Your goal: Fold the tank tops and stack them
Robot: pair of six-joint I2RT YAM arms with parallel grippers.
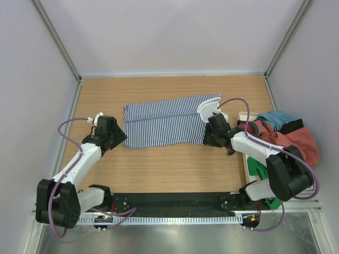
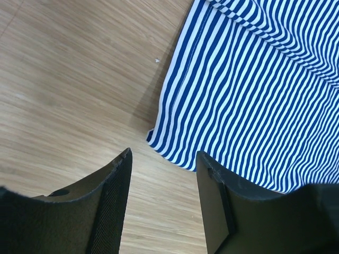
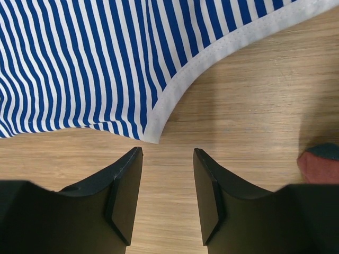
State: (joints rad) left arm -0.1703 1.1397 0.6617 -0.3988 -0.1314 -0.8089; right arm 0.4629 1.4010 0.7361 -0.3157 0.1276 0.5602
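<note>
The striped tank top (image 1: 167,121) lay flat mid-table (image 1: 175,164), apparently folded lengthwise. The left gripper (image 2: 163,157) and right gripper (image 3: 167,153) each stood at a near corner, jaws apart and empty, judged to be placed for the next fold. The rust-red tank top (image 1: 302,145) lay heaped with other garments (image 1: 275,117) on the white tray (image 1: 244,117) at the right.

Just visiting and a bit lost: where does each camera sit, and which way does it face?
Top external: fixed above and behind, looking down on the table; both whole arms show.
Left wrist: on the left arm, looking down past its open left gripper at the striped tank top's corner.
Right wrist: on the right arm, looking past its open right gripper at that top's white trim.
All share that top.
</note>
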